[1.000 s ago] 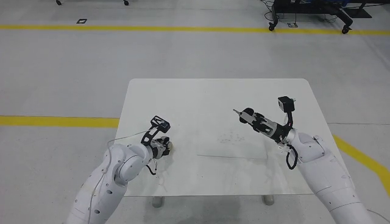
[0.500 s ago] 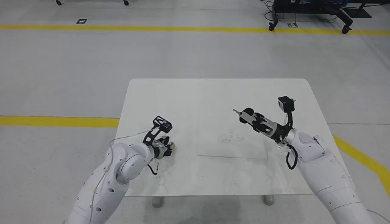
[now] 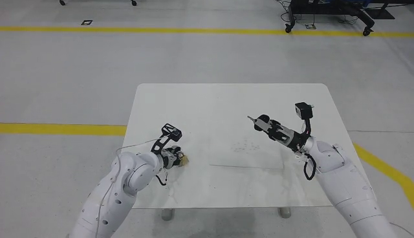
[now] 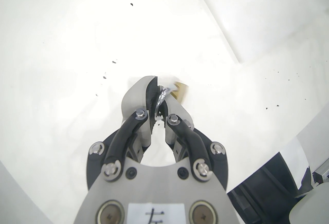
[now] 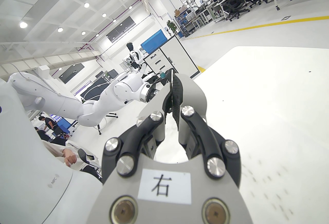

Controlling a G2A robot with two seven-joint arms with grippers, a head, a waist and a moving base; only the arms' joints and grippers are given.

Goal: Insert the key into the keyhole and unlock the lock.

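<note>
**Lock and key held well apart; alignment needed first**

The white table (image 3: pixel 226 102) is seen at the middle of the top view. The left gripper (image 3: pixel 173 155) is placed near the table's lower-left corner in that view. The right gripper (image 3: pixel 260 122) is held right of centre, raised off the surface.

The left gripper's jaws are clamped on the silver shackle (image 4: pixel 162 98) of the brass lock (image 4: pixel 180 89). The lock's body is seen just beyond the tips, and whether it rests on the table cannot be told. The right gripper's jaws are pressed together on the key (image 5: pixel 170 79), whose thin blade is aimed toward the upper left of the top view.

For a clean insertion, the lock should be turned until its keyhole faces the key. The blade should then be brought in slowly along the keyhole's axis, since a body held only by its shackle is likely to swing when pushed.
</note>
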